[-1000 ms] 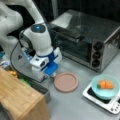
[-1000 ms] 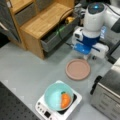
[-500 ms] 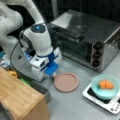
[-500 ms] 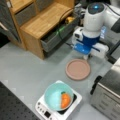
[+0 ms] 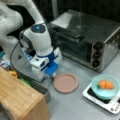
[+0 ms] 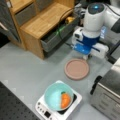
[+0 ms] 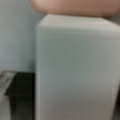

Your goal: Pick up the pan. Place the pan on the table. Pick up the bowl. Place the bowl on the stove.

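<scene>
Resting flat on the grey bench (image 5: 75, 105), the pink pan (image 5: 65, 82) lies just beside the lowered end effector (image 5: 51, 75), whose grip I cannot tell. The teal bowl (image 5: 105, 86) already sits on the stove (image 5: 110, 106); any withdrawal should probably rise straight up, sparing the pan's rim.

Looked like lab mock-up of kitchen: steel toaster oven (image 5: 87, 42), small white stove (image 6: 58, 106), wooden cabinet (image 6: 42, 22) with drawers, all on grey table (image 6: 22, 65). Robot arm (image 5: 37, 37) and perforated black board (image 6: 11, 106) said lab, not home.
</scene>
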Controlling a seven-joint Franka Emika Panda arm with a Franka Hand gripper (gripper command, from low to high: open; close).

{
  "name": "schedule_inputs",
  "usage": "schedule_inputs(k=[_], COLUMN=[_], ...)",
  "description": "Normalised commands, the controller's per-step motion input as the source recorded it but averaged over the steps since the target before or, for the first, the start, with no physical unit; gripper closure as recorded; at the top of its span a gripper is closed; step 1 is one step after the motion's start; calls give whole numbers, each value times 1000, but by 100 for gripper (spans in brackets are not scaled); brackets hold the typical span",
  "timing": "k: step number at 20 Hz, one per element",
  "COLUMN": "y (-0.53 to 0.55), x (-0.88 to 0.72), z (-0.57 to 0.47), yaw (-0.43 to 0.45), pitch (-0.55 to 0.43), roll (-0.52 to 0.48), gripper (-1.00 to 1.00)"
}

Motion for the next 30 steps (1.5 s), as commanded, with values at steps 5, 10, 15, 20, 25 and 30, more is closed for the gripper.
schedule_inputs(k=[5, 10, 15, 20, 25, 30], y=[-9, -13, -47, -50, -67, -87], x=[-104, -131, -120, -106, -69, -4], z=[28, 104, 144, 226, 308, 312], yaw=[117, 114, 92, 34, 7, 17], pitch=[-78, -75, -55, -6, 9, 16], roll=[-22, 19, 67, 101, 137, 191], gripper=[100, 100, 100, 100, 100, 100])
